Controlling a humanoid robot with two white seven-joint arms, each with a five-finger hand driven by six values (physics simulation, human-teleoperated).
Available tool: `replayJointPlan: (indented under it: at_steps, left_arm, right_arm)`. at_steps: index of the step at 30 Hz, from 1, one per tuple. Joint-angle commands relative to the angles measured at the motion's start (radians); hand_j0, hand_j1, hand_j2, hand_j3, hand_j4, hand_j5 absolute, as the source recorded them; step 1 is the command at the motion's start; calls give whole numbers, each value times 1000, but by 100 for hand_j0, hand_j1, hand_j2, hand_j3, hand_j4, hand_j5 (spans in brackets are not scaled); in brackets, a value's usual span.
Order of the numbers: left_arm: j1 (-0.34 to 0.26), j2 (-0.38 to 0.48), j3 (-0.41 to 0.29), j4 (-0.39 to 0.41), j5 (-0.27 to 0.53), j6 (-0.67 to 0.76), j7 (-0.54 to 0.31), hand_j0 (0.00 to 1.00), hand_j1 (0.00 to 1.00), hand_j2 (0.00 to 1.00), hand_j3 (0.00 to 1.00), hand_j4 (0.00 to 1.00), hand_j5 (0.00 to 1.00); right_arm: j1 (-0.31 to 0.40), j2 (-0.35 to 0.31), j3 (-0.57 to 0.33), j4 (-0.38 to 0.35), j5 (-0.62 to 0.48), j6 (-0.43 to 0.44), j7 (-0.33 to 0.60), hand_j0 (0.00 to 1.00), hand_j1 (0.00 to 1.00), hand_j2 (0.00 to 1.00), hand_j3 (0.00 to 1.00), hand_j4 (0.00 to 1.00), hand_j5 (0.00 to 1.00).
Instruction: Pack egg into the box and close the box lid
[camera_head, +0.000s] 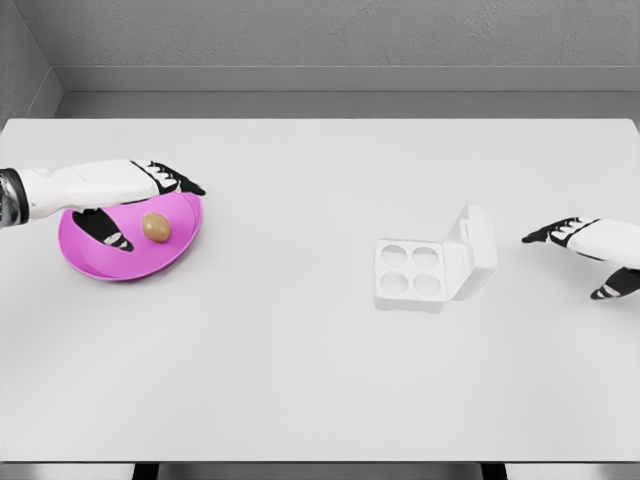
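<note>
Box (410, 272): nearest item, centre-right of table (300, 390). Four cups, all empty. Lid (470, 250) up, tilted back to the right on its hinge.
Right hand (590, 248): at right edge, just right of box, not touching it. Fingers spread, pointing left, thumb hanging low; holds nothing.
Egg (155, 227): brown, lying on plate (95, 262), well apart from box, far left side.
Plate: pink, shallow, at left of table; only the egg on it.
Left hand (140, 195): over the plate, just above/beside egg. Fingers stretched out flat to the right, thumb down on the plate's left part; egg sits between thumb and fingers but no grip seen. Open, empty.
Progress: approx. nil. Egg not picked, not in box, lid not shut.
Left to do: grasp egg, carry across to box, set in a cup, flip lid down.
Step now, prob.: left hand lining up for the egg grasp; right hand waiting by box, likely for the lid.
</note>
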Motion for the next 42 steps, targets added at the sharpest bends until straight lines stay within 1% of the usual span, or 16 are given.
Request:
replayJointPlan:
  at_steps: [1,5,11,13,15,17,19,21,22,23,27,29,30,32,39,42]
  left_arm:
    - [0,-28,10,10,-85,9,-1,100,100,100,100,100,100]
    - [-2,-53,10,88,-110,5,-1,100,100,100,100,100,100]
    - [0,-67,34,116,-79,-19,-1,100,100,100,100,100,100]
    - [2,-67,37,108,-18,-56,-1,100,100,100,100,100,100]
    - [17,-56,123,118,-2,-202,-1,100,100,100,100,100,100]
    - [17,-41,138,151,105,-202,-1,100,100,100,100,100,100]
    - [20,-42,137,141,128,-202,-1,100,100,100,100,100,100]
    - [17,-51,135,150,117,-202,-1,100,100,100,100,100,100]
    - [20,-60,125,164,99,-202,-1,100,100,100,100,100,100]
    - [20,-73,125,196,50,-202,-1,100,100,100,100,100,100]
    - [43,-71,123,223,28,-202,-1,100,100,100,100,100,100]
    - [40,-73,123,222,48,-202,-1,100,100,100,100,100,100]
    - [43,-71,120,223,85,-202,-1,100,100,100,100,100,100]
    - [38,-71,86,234,120,-202,-1,100,100,100,100,100,100]
    - [31,-114,85,337,102,-202,-1,100,100,100,100,100,100]
    - [25,-165,86,363,45,-202,-1,100,100,100,100,100,100]
  right_arm:
    - [-2,-2,1,-5,-4,-2,-3,100,100,100,100,100,100]
    - [-9,-2,1,-5,-4,-1,0,100,100,100,100,100,100]
    - [-14,-7,10,-7,-5,-1,-12,100,100,100,100,100,100]
    - [-14,-8,12,1,-5,-1,-13,100,100,100,100,100,100]
    - [-14,-13,12,1,-5,-1,-17,100,100,100,100,100,100]
    - [-14,-14,12,-4,-5,-2,-17,100,100,100,100,100,100]
    - [-15,-17,10,-5,-5,-2,-15,100,100,100,100,100,100]
    - [-15,-14,10,-11,-5,-7,-13,100,100,100,100,100,100]
    - [-15,-16,10,-10,-4,-33,-13,100,100,100,100,100,100]
    - [-17,-16,9,-10,-5,-56,-12,100,100,100,100,100,100]
    - [-25,-16,7,-10,-4,-56,-7,100,100,100,100,100,100]
    - [-25,-16,7,-10,-4,-56,-9,100,100,100,100,100,100]
    - [-23,-16,7,-7,-5,-56,-13,100,100,100,100,100,100]
    - [-23,-14,7,-4,-5,-56,-13,100,100,100,100,100,100]
    - [-21,-14,3,4,-9,-56,-15,100,100,100,100,100,100]
    - [-23,-16,4,2,-7,-56,-15,100,100,100,100,100,100]
